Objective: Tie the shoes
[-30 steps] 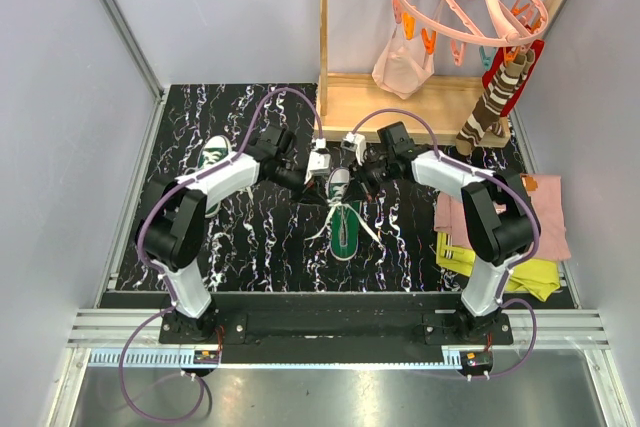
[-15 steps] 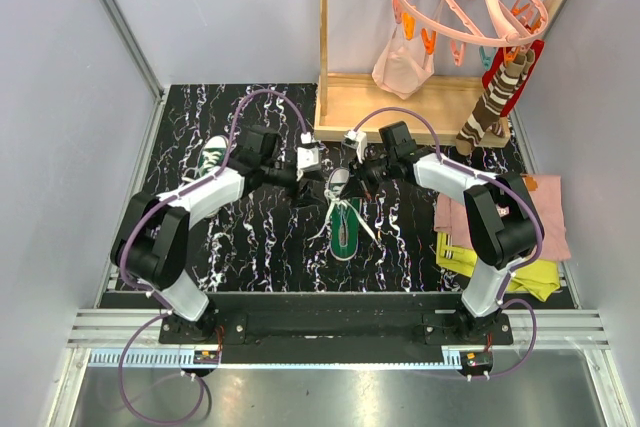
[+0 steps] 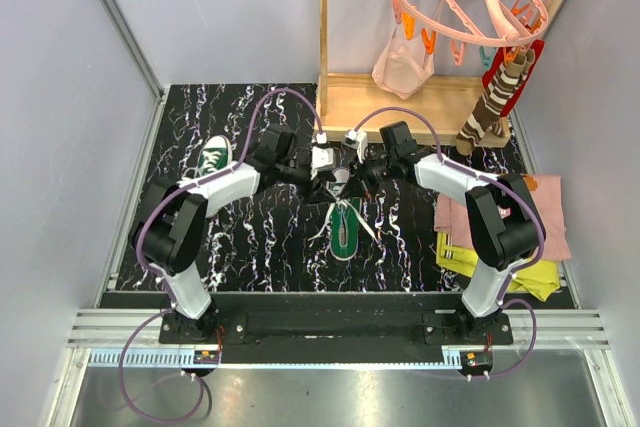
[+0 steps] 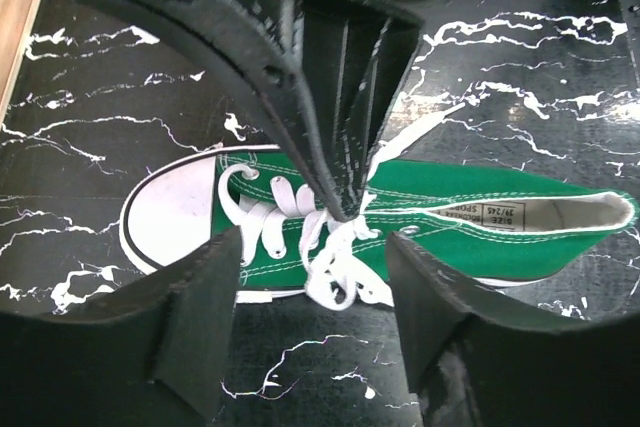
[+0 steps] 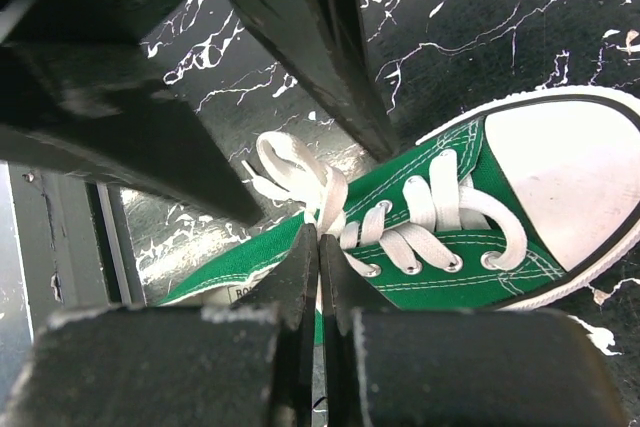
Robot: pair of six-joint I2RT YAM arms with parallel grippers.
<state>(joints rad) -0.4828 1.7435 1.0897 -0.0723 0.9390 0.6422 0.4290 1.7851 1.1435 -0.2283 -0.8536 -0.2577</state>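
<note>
Hovering over the middle shoe (image 4: 480, 232), the left gripper (image 4: 313, 282) stands wide open, its fingers (image 4: 195, 312) straddling the lacing and holding nothing. The right gripper (image 5: 320, 247) is closed tight, pinching a white lace (image 5: 300, 172) near the top of the lacing. Two shoes show: the left shoe (image 3: 213, 157) lies near the worktop's (image 3: 260, 247) far left edge, well apart from the grippers, and the middle shoe lies mid-worktop, heel toward the near edge. Two arms meet above it.
</note>
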